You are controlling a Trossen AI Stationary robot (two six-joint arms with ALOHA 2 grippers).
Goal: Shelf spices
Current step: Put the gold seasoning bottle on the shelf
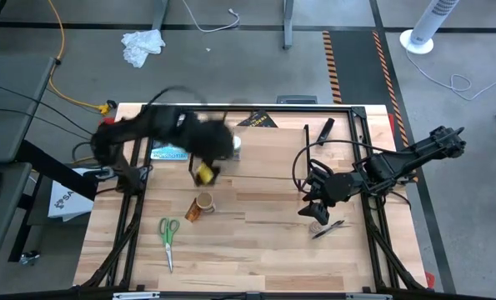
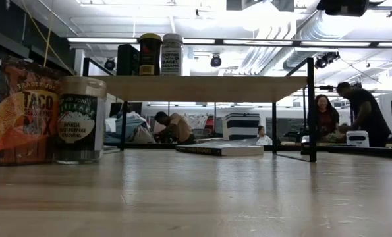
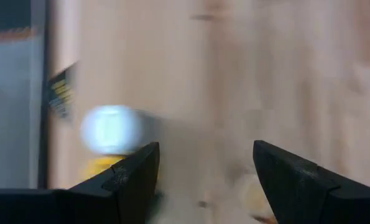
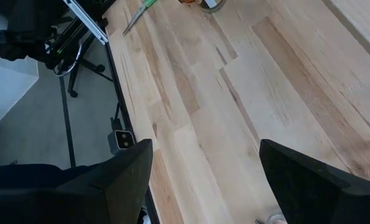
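The shelf [image 2: 202, 87] stands on thin black legs at the table's far middle. On its top stand a small black jar [image 2: 126, 59], a yellow-lidded jar [image 2: 149, 54] and a white-lidded jar [image 2: 172, 54]. My left gripper [image 3: 206, 152] hovers open and blurred above the shelf's left end [image 1: 207, 160], with nothing between its fingers. The white lid [image 3: 110, 129] and the yellow lid [image 3: 101, 167] lie below it. A wide tan jar [image 1: 203, 203] and an orange-brown packet [image 2: 24, 112] rest on the table in front of the shelf. My right gripper [image 4: 206, 149] hangs open over the table's right side [image 1: 314, 208].
Green-handled scissors [image 1: 168, 233] lie near the front left. A black marker [image 1: 325, 129] lies at the far right. A flat book [image 2: 219, 150] lies under the shelf. A small clear disc sits just below my right gripper. Bare wood stretches along the front middle.
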